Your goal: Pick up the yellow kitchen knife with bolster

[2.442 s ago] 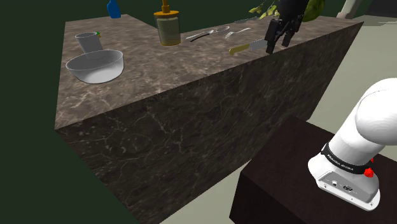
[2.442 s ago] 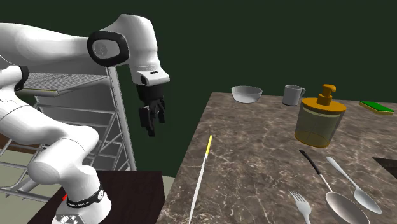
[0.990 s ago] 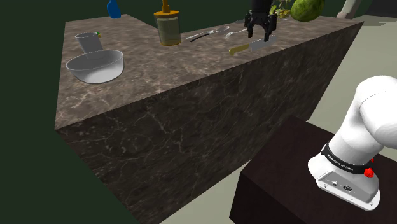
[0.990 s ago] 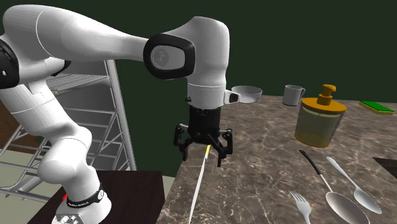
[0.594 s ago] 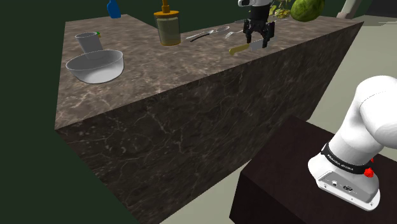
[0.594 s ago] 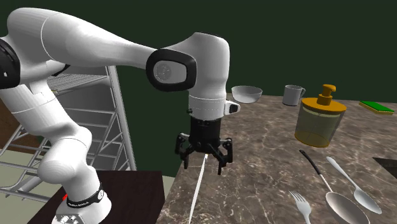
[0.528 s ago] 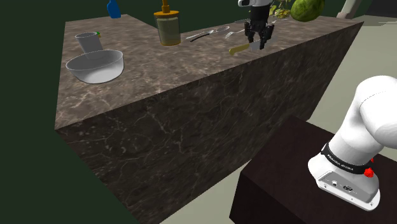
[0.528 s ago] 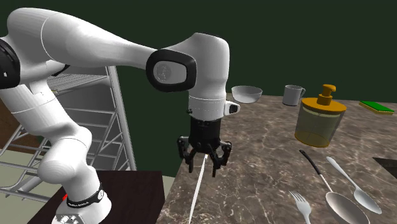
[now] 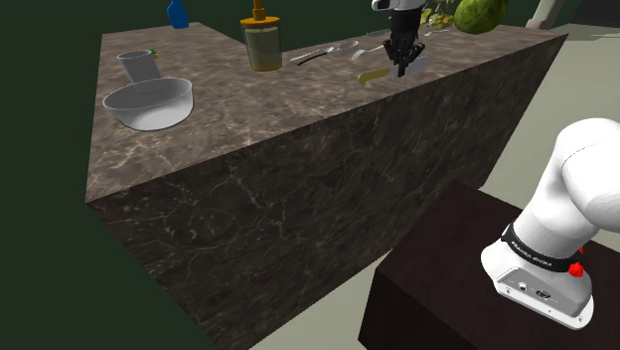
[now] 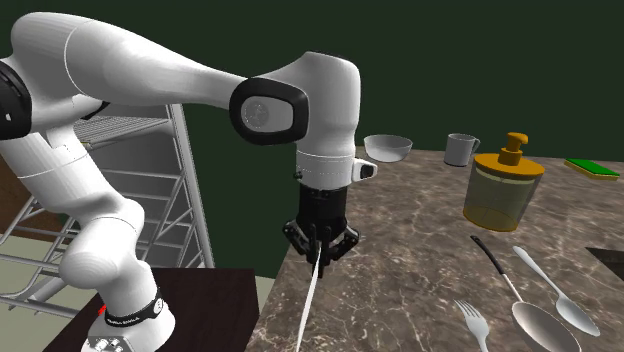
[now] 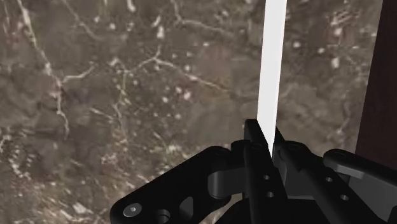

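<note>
Item: knife [image 10: 308, 300], standing on edge on the surface [image 10: 420, 270] at its near edge, well apart from the amber soap dispenser [image 10: 505, 190], on the arm's side of it.
Tool [image 10: 320, 252]: pinched onto the blade, close to the handle.
Risk, as we judged it: a thin, slick blade held off its balance could pivot or slide out between the pads on lifting.
Materials we noted: 1 flat, plain-white, tapering blade with a yellow handle, and a brown veined-marble surface that looked polished.

The knife [image 10: 309, 300], with a white blade and yellow handle, stands on edge along the marbled counter's [image 10: 420, 270] near edge, clasped near the handle between the gripper's [image 10: 320, 250] fingers.
</note>
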Tool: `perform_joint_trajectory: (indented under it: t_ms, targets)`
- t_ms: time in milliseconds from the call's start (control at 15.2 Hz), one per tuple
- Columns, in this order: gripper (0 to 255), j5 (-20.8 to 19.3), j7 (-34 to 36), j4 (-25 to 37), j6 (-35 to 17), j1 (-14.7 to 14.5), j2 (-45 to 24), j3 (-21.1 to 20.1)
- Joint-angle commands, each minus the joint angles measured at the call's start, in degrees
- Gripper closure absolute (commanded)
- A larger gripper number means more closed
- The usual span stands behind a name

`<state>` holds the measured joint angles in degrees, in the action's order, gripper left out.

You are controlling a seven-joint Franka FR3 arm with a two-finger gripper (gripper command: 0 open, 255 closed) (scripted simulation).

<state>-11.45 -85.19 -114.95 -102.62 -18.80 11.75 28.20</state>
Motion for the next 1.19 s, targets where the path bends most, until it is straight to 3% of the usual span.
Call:
perform_joint_trajectory:
  t_ms: [0,1122]
  targets:
    - [255,0.0,0.0,0.0,0.0,0.0,0.0,0.0]
    - [255,0.8,-1.5,12.5,11.6,-0.4,-0.9,-0.5]
